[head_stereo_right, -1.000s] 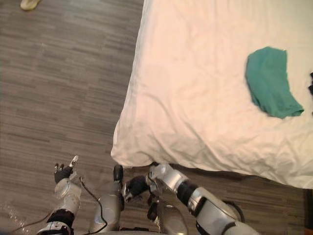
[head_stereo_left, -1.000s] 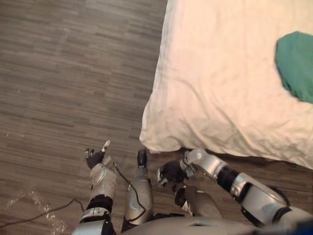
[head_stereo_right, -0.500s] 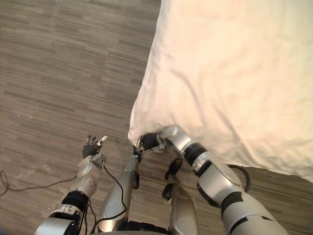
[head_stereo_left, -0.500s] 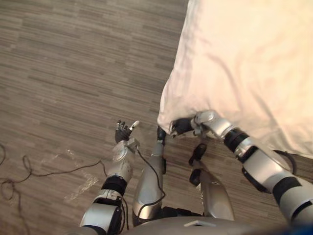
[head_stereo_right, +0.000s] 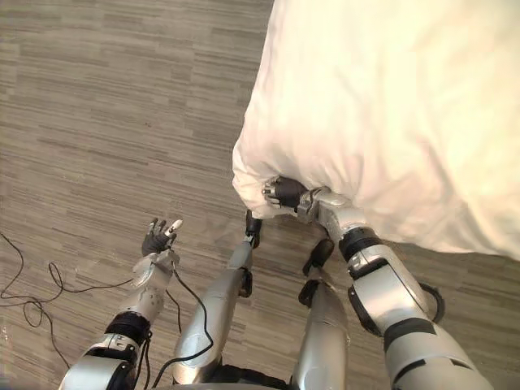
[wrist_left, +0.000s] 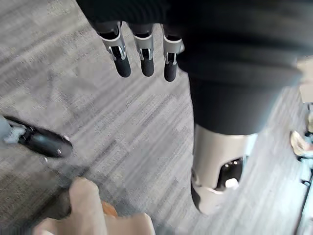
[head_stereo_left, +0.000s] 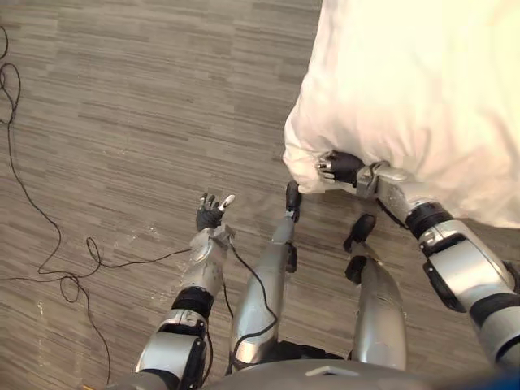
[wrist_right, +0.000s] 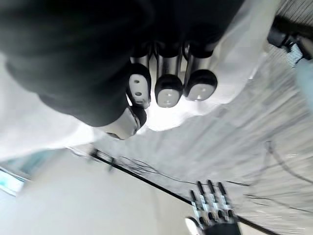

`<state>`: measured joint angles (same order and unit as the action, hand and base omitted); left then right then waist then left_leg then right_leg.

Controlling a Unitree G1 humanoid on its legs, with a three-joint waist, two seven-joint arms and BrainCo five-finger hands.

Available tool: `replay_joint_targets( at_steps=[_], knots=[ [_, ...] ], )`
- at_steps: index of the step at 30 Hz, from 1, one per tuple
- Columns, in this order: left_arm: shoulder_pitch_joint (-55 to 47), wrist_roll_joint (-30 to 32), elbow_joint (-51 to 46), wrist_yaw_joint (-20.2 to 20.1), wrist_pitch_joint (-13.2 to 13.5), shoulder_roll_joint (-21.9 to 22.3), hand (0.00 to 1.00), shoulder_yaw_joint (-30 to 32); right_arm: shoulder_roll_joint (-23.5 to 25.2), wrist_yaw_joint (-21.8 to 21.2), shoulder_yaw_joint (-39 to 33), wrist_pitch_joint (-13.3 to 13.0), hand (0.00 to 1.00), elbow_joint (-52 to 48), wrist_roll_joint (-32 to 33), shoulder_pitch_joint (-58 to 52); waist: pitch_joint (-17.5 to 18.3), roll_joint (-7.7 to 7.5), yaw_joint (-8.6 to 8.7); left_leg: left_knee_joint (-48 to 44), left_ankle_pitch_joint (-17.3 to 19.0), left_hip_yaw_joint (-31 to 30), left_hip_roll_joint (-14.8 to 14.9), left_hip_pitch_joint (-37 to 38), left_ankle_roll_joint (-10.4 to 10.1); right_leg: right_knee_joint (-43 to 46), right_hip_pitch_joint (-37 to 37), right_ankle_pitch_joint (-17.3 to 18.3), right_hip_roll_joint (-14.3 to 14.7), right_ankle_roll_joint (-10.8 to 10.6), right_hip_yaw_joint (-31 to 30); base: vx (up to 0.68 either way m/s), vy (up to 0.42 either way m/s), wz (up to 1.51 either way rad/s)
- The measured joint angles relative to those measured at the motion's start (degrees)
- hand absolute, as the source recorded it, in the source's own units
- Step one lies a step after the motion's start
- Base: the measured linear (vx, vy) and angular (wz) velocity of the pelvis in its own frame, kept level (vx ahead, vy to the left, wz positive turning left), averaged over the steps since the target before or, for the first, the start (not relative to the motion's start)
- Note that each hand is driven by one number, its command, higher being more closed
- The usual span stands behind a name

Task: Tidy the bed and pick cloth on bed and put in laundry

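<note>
A white duvet (head_stereo_left: 422,89) covers the bed at the upper right, and its rounded corner (head_stereo_right: 252,175) hangs over the floor. My right hand (head_stereo_left: 340,168) is on the outer side of that corner with its fingers curled. In the right wrist view the curled fingertips (wrist_right: 168,90) and the thumb (wrist_right: 131,121) are bare, and the white duvet (wrist_right: 230,73) lies just behind them. My left hand (head_stereo_left: 210,214) hovers low over the floor, left of the bed, with fingers (wrist_left: 142,54) straight and nothing in it.
Grey wood-grain floor (head_stereo_left: 122,97) stretches to the left of the bed and in front of it. The bed's near edge (head_stereo_right: 455,240) runs off to the right.
The camera has swung, so the whole picture has shifted. My right hand has come down to the duvet's corner. The left hand has stayed open over the floor.
</note>
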<state>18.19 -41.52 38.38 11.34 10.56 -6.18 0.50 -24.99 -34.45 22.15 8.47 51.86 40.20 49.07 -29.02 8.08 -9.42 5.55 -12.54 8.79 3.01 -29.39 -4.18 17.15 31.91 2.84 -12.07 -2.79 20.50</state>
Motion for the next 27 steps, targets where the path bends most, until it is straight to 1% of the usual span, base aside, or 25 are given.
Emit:
replay_joint_targets(
  at_steps=[1, 3, 5, 6, 7, 8, 9, 10, 11, 12, 13, 14, 15, 17, 18, 19, 20, 21, 22, 23, 24, 25, 26, 27],
  knots=[
    [-0.63, 0.00, -1.15, 0.01, 0.13, 0.51, 0.00, 0.13, -0.53, 0.34, -1.63, 0.08, 1.00, -1.30, 0.10, -1.27, 0.01, -0.05, 0.30, 0.00, 0.49, 0.83, -0.14, 0.00, -0.40, -0.22, 0.09, -0.03, -0.23, -0.01, -0.38, -0.04, 0.026, -0.07],
    [-1.61, 0.03, -1.60, -0.01, 0.57, 0.99, 0.00, 0.15, -0.89, 1.40, -4.21, 0.09, 1.00, -3.59, 1.47, -3.92, -0.01, -0.28, 0.76, 0.00, 0.61, 2.35, -0.15, 0.00, -0.30, -0.34, 0.15, -0.10, -0.48, -0.07, -0.82, -0.02, 0.031, -0.14],
    [-2.67, 0.03, -1.58, 0.01, 0.63, 1.32, 0.00, 0.30, -0.92, 2.59, -6.90, 0.08, 1.00, -6.24, 3.87, -6.86, -0.03, -0.54, 1.37, 0.00, 0.05, 3.64, -0.07, 0.00, 0.38, -0.31, 0.39, -0.37, -0.82, -0.45, -0.83, -0.01, 0.033, -0.16],
    [-3.54, 0.08, -1.60, 0.00, 0.98, 1.58, 0.00, 0.85, -0.92, 3.22, -8.75, 0.07, 1.00, -8.14, 4.73, -8.88, -0.03, -0.75, 2.23, 0.00, -0.64, 4.64, 0.10, 0.00, 1.23, -0.32, 0.40, -0.49, -0.85, -0.65, -0.86, 0.01, 0.031, -0.11],
    [-4.15, 0.16, -1.59, 0.01, 1.09, 1.64, 0.00, 1.43, -0.93, 3.53, -10.82, 0.00, 1.00, -9.67, 5.91, -10.91, 0.00, -1.31, 2.83, 0.00, -1.10, 5.52, 0.27, 0.03, 1.51, -0.45, 0.43, -0.53, -0.81, -0.70, -1.07, 0.02, 0.025, -0.12],
    [-4.31, 0.24, -1.59, 0.00, 1.10, 1.64, 0.00, 1.73, -0.92, 3.71, -11.84, -0.10, 1.00, -10.24, 6.74, -11.93, -0.02, -1.72, 2.96, 0.00, -1.32, 6.16, 0.41, 0.11, 1.70, -0.59, 0.42, -0.59, -0.75, -0.74, -1.20, 0.04, 0.014, -0.16],
    [-4.43, 0.44, -1.58, -0.02, 1.13, 1.63, 0.00, 2.19, -0.88, 4.16, -14.13, -0.13, 1.00, -11.01, 8.19, -13.89, -0.12, -2.59, 3.18, -0.01, -1.57, 6.69, 0.60, 0.37, 2.10, -1.08, 0.15, -0.97, -0.52, -0.89, -1.38, 0.04, 0.009, -0.12],
    [-4.43, 0.44, -1.60, -0.05, 1.13, 1.63, 0.00, 2.29, -0.80, 5.27, -16.19, -0.15, 1.00, -11.16, 9.18, -15.37, -0.05, -3.13, 3.51, -0.01, -1.63, 6.83, 0.74, 0.49, 2.22, -1.66, -0.28, -1.54, -0.32, -0.62, -1.37, 0.05, 0.007, -0.15],
    [-4.40, 0.48, -1.60, -0.14, 1.13, 1.59, 0.00, 2.31, -0.69, 7.61, -19.25, -0.23, 1.00, -10.88, 9.25, -16.99, -0.16, -4.12, 3.61, -0.01, -1.78, 7.49, 0.98, 1.07, 2.72, -2.27, -0.90, -2.05, -0.03, -0.92, -1.51, 0.04, -0.001, -0.13],
    [-4.45, 0.49, -1.57, -0.13, 1.13, 1.60, 0.00, 2.32, -0.67, 8.63, -21.07, -0.34, 1.00, -10.67, 9.26, -17.64, -0.11, -4.77, 3.63, -0.01, -1.72, 7.92, 1.06, 1.43, 2.82, -2.36, -1.07, -2.14, 0.05, -1.00, -1.79, 0.05, -0.008, -0.23],
    [-4.61, 0.63, -1.51, -0.14, 1.06, 1.67, 0.00, 2.27, -0.67, 10.75, -24.43, -0.87, 1.00, -10.15, 9.30, -18.66, -0.27, -5.60, 3.92, -0.01, -1.80, 8.43, 1.13, 2.48, 3.22, -2.57, -1.87, -2.26, 0.17, -1.00, -2.26, 0.03, -0.014, -0.24],
    [-4.74, 1.21, -1.51, -0.16, 1.04, 2.04, 0.00, 2.27, -0.66, 12.96, -27.27, -1.68, 1.00, -10.03, 10.01, -19.95, -0.24, -5.98, 4.30, -0.01, -1.68, 8.84, 1.27, 3.54, 3.37, -3.04, -2.96, -2.34, 0.41, -0.95, -2.49, 0.03, -0.013, -0.22],
    [-4.80, 1.82, -1.51, -0.16, 1.05, 2.24, 0.00, 2.26, -0.62, 13.89, -28.66, -2.11, 1.00, -10.02, 10.54, -20.65, -0.23, -6.11, 4.47, -0.01, -1.57, 9.04, 1.36, 4.15, 3.39, -3.32, -3.56, -2.38, 0.57, -0.90, -2.59, 0.01, -0.014, -0.19],
    [-5.21, 2.32, -1.51, -0.15, 1.05, 2.45, 0.00, 2.25, -0.58, 16.72, -32.17, -3.67, 1.00, -9.95, 11.25, -21.92, -0.19, -6.34, 5.37, 0.00, -0.79, 9.53, 1.90, 5.57, 3.26, -4.45, -5.17, -2.48, 1.34, -0.67, -2.77, 0.00, -0.023, -0.19],
    [-5.30, 2.31, -1.47, -0.14, 1.05, 2.43, 0.00, 2.25, -0.57, 17.76, -33.90, -4.42, 1.00, -9.95, 11.27, -22.09, -0.23, -6.49, 5.53, 0.01, -0.69, 9.78, 2.25, 6.03, 3.13, -5.18, -5.76, -2.53, 1.76, -0.61, -2.99, -0.01, -0.046, -0.25],
    [-5.34, 2.29, -1.21, -0.11, 0.92, 2.50, 0.00, 2.20, -0.54, 19.66, -36.52, -5.55, 1.00, -9.87, 11.36, -22.21, -0.20, -6.67, 5.53, 0.01, -0.62, 10.25, 2.74, 6.71, 3.11, -6.09, -6.61, -2.83, 2.33, -0.24, -3.12, -0.01, -0.050, -0.24],
    [-5.40, 2.29, -1.16, -0.11, 0.90, 2.55, 0.00, 2.17, -0.54, 20.57, -37.79, -6.15, 1.00, -9.88, 11.39, -22.22, -0.20, -6.73, 5.52, 0.02, -0.55, 10.46, 2.96, 7.17, 3.11, -6.39, -7.06, -2.96, 2.62, -0.22, -3.24, 0.01, -0.056, -0.26],
    [-5.64, 2.30, -1.13, -0.11, 0.86, 2.57, 0.00, 2.00, -0.55, 22.29, -39.91, -7.38, 1.00, -9.88, 11.43, -22.31, -0.23, -6.96, 5.51, 0.02, -0.35, 10.83, 3.35, 8.33, 3.01, -7.21, -8.33, -3.16, 3.16, -0.22, -3.55, 0.03, -0.058, -0.25],
    [-6.06, 2.47, -1.09, -0.08, 0.72, 2.58, 0.00, 1.74, -0.55, 24.54, -40.78, -9.03, 1.00, -9.93, 11.51, -22.71, -0.17, -7.19, 5.45, 0.03, -0.10, 11.16, 3.73, 9.67, 3.00, -7.76, -9.69, -3.20, 3.62, -0.21, -3.88, 0.04, -0.058, -0.21],
    [-6.21, 2.78, -1.05, -0.06, 0.47, 2.66, 0.00, 1.68, -0.50, 25.48, -41.40, -9.73, 1.00, -10.05, 11.96, -22.99, -0.17, -7.20, 5.45, 0.03, 0.01, 11.16, 3.87, 10.32, 2.93, -8.13, -10.52, -3.23, 3.80, -0.17, -3.86, 0.05, -0.057, -0.13],
    [-6.57, 2.85, -1.01, -0.06, -0.12, 2.78, 0.00, 1.44, -0.50, 27.33, -42.71, -11.32, 1.00, -10.90, 13.82, -23.55, -0.15, -7.22, 5.49, 0.03, 0.24, 11.14, 4.11, 11.53, 2.77, -8.74, -11.94, -3.26, 4.10, -0.20, -3.87, 0.06, -0.051, -0.07],
    [-6.91, 2.88, -0.93, -0.07, -0.56, 2.77, 0.00, 0.59, -0.48, 29.21, -44.22, -13.57, 1.00, -13.25, 15.46, -24.18, -0.15, -7.22, 5.52, 0.03, 0.50, 11.16, 4.27, 12.53, 2.45, -9.30, -13.03, -3.42, 4.39, -0.46, -3.92, 0.06, -0.046, -0.07],
    [-7.14, 2.90, -0.93, -0.13, -0.88, 2.73, 0.00, 0.01, -0.49, 29.98, -45.09, -14.63, 1.00, -14.66, 15.98, -24.31, -0.14, -7.21, 5.64, 0.03, 0.57, 11.15, 4.30, 12.88, 2.44, -9.51, -13.51, -3.47, 4.49, -0.53, -3.99, 0.06, -0.034, -0.06],
    [-7.47, 2.89, -0.87, -0.50, -2.04, 2.70, 0.00, -0.56, -0.49, 30.67, -46.98, -17.02, 1.00, -17.84, 17.57, -24.25, -0.14, -7.21, 5.98, 0.03, 0.70, 11.15, 4.41, 13.37, 2.40, -10.23, -14.34, -3.77, 4.72, -0.64, -4.16, 0.07, -0.025, -0.06]
  ],
)
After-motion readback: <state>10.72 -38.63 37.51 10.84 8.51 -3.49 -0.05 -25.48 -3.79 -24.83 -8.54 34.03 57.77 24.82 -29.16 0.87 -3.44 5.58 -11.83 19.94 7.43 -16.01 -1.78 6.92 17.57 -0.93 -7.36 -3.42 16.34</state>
